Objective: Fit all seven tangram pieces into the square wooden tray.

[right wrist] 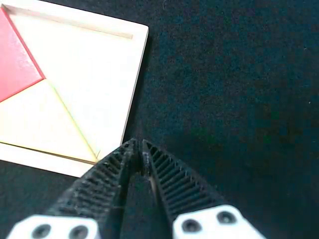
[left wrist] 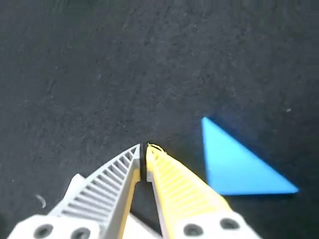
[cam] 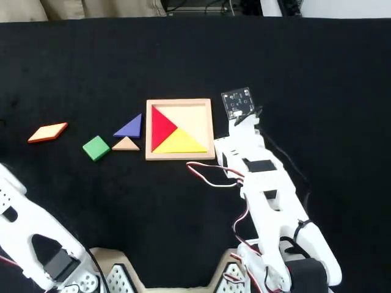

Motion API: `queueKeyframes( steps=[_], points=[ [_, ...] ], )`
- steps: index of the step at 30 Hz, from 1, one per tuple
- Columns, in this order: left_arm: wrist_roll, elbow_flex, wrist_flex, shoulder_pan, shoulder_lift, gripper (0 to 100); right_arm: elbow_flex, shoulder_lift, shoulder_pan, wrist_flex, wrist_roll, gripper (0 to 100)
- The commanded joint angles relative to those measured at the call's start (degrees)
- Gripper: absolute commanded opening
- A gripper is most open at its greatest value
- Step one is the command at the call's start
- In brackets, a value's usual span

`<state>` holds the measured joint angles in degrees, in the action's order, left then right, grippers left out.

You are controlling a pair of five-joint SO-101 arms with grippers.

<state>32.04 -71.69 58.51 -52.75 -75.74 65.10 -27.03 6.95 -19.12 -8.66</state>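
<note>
R gripper closed, arm stretched beside tray, L gripper closed near blue triangle

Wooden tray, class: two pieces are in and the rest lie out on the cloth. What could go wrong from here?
1. The right gripper sits shut just beside the tray corner. A careless move could bump the tray and shift the red triangle and yellow triangle.
2. The green square and tan triangle lie close together, so grasping one may nudge the other.
</note>
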Motion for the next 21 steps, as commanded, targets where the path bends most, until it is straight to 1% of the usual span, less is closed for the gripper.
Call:
queueKeyframes(
  steps=[1,3,5,12,15,19,21],
  points=[
    [-5.5,-5.2,-0.2,4.3,-0.4,4,-0.1,-2.1,-0.8,1.1,-0.5,1.1],
    [-7.9,-7.2,0.4,4.9,-0.7,4,-0.1,-2.1,-0.8,1.1,-0.5,1.1],
    [-7.6,-7.4,2.9,5.7,-1.4,4,-0.1,-2.1,-0.8,1.1,-0.5,1.1],
    [-6.7,-8.6,18.5,11.7,-0.4,4,-0.2,-2.1,-0.8,1.1,-0.5,1.1],
    [-6.7,-13.8,25.4,15.2,-0.2,4,-0.2,-2.1,-0.8,1.1,-0.5,1.1],
    [-6.6,-23.1,36.0,21.6,-2.0,4,-0.2,-2.1,-0.8,1.1,-0.5,1.1],
    [-6.3,-24.0,39.0,24.6,-2.6,4,-0.2,-2.1,-0.8,1.1,-0.5,1.1]
  ],
)
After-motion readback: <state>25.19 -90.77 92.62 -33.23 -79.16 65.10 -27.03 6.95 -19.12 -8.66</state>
